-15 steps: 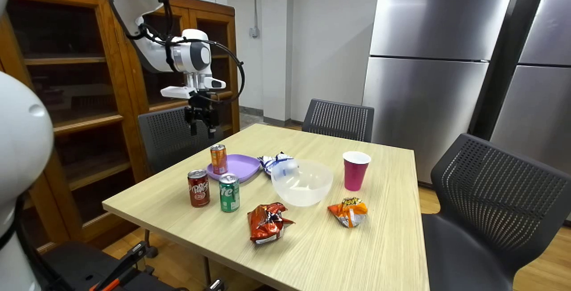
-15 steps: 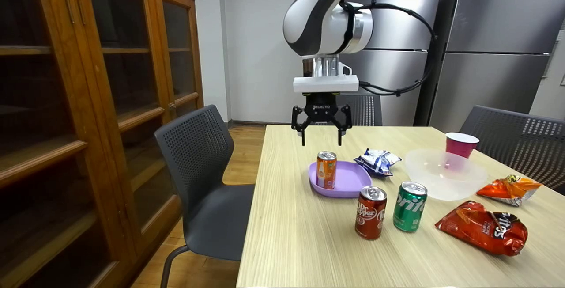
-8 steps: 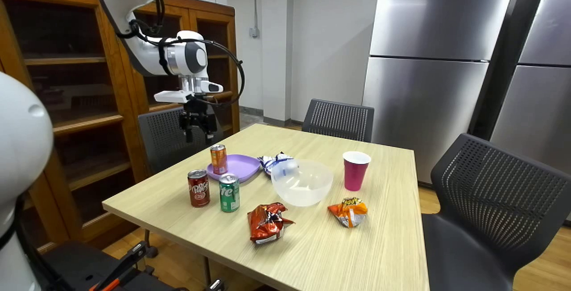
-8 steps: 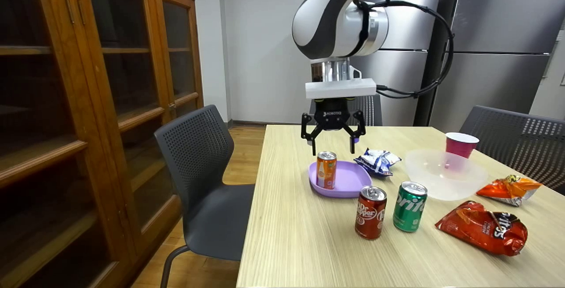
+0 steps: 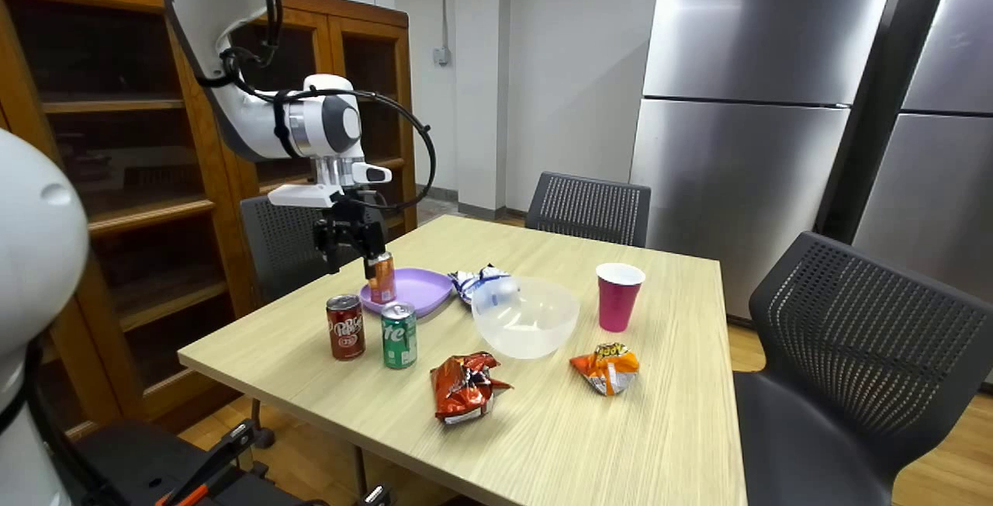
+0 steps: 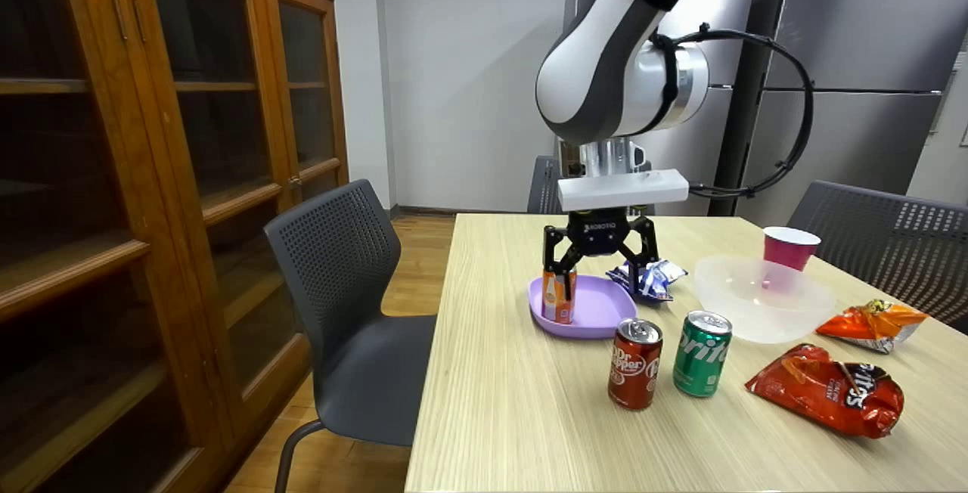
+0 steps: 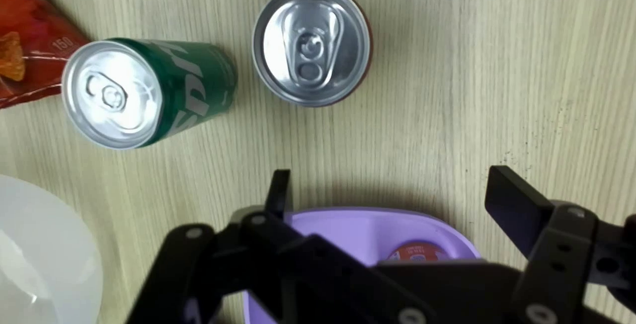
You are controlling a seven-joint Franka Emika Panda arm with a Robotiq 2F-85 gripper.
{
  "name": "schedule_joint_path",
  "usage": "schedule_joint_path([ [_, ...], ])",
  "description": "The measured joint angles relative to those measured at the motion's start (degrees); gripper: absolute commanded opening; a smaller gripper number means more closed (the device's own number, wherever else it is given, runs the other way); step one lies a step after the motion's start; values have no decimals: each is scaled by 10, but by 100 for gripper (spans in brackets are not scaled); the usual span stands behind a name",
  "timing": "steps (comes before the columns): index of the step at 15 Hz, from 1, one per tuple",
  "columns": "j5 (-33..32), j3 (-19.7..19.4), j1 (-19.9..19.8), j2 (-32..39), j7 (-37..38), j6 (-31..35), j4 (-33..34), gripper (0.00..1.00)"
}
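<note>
Fingers (image 7: 516, 209): you had them wide, empty.
Orange can (image 6: 556, 311): close beside one; sideways drift could have toppled it.

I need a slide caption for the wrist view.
Open pincer near a purple plate bearing a mostly hidden orange can, with a green Sprite can and a Dr Pepper can nearby.

Downturned hand (image 6: 601, 290), spread wide.

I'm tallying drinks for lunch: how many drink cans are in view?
3: the Dr Pepper can and the Sprite can stand on the table; the orange can stands on the purple plate, partly hidden behind the claw. More could be hidden.
</note>
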Motion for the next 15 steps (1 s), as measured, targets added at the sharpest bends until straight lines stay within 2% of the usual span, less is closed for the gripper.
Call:
schedule_joint_path([
  [6, -3, -3, -11, 2, -5, 58, -52, 100],
  [15, -3, -2, -12, 4, -26, 61, -75, 100],
])
